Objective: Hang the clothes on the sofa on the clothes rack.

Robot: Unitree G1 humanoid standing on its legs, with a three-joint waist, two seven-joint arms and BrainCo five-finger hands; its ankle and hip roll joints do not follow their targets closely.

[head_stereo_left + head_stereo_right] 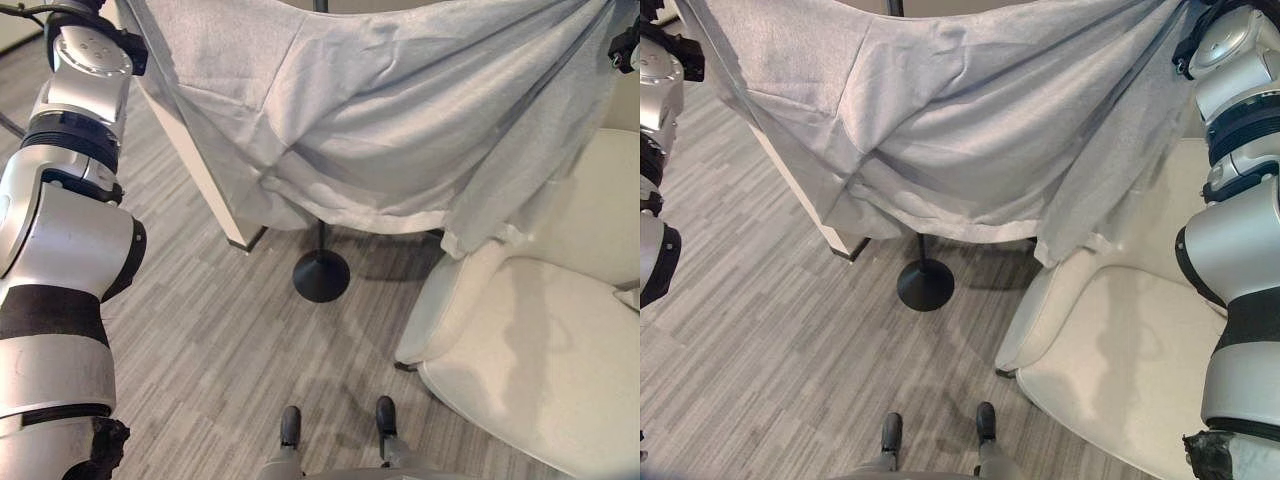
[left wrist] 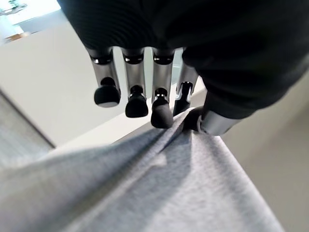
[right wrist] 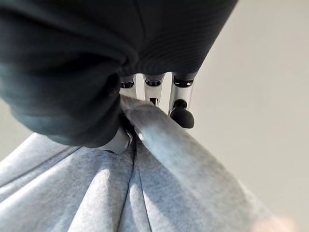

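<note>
We cannot make out the top of the clothes rack: its black pole and round base (image 1: 321, 275) show below the grey garment (image 1: 380, 130), which hides part of the pole, and a bit of the pole shows above it. The middle of the garment's upper edge shows in both eye views.

Below the cloth's lower hem lies open striped floor (image 1: 220, 340); the cream sofa (image 1: 540, 350) stands under the right-hand corner, a white panel (image 1: 205, 190) behind the left-hand side.

Left hand (image 2: 193, 118): thumb and fingertips (image 2: 162, 115) pinched on a bunched corner of the garment. Right hand (image 3: 116, 137): fingers curled round a gathered fold. The garment hangs spread between the two hands, sagging in the middle, clear of the sofa seat.
</note>
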